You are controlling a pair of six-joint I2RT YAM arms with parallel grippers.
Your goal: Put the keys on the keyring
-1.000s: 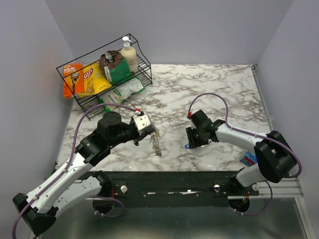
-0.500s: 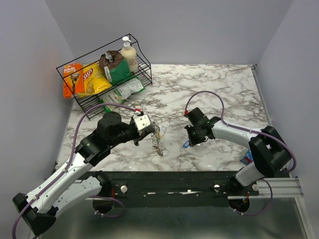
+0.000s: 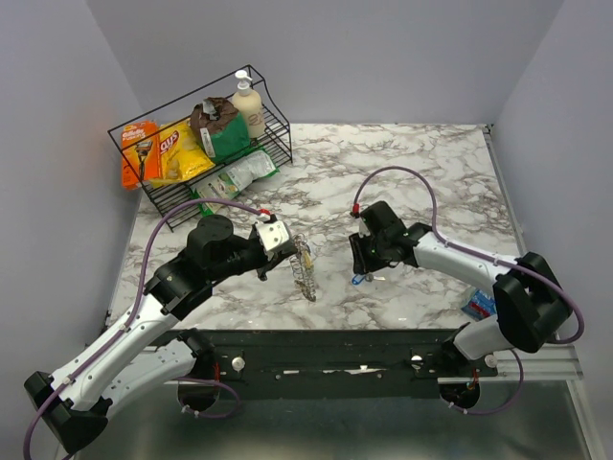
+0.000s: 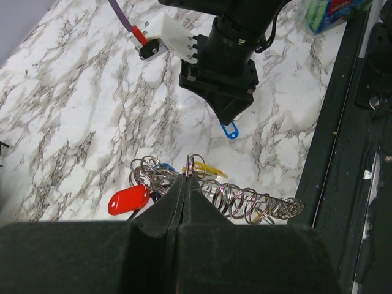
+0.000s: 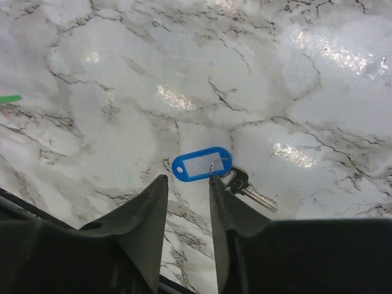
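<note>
My left gripper [image 3: 291, 253] is shut on the thin silver keyring [image 4: 191, 165] and holds it above the table. Several linked rings, a red tag [image 4: 128, 199], a yellow tag [image 4: 211, 169] and a chain of rings [image 4: 257, 204] hang from it; the chain also shows in the top view [image 3: 305, 269]. A silver key [image 5: 252, 192] with a blue tag [image 5: 201, 165] lies on the marble. My right gripper [image 5: 187, 179] is open just above it, its right finger by the tag's small ring. The blue tag shows under the right gripper [image 3: 366, 264] in the top view [image 3: 357, 280].
A black wire basket [image 3: 278, 144] with snack bags and a bottle stands at the back left. A blue packet [image 3: 476, 305] lies at the right near the table's front edge. A black rail [image 3: 335, 350] runs along the front edge.
My right gripper has shifted slightly left over the blue-tagged key, which stays on the table. My left gripper has held still with the keyring; the hanging chain swung a little.
</note>
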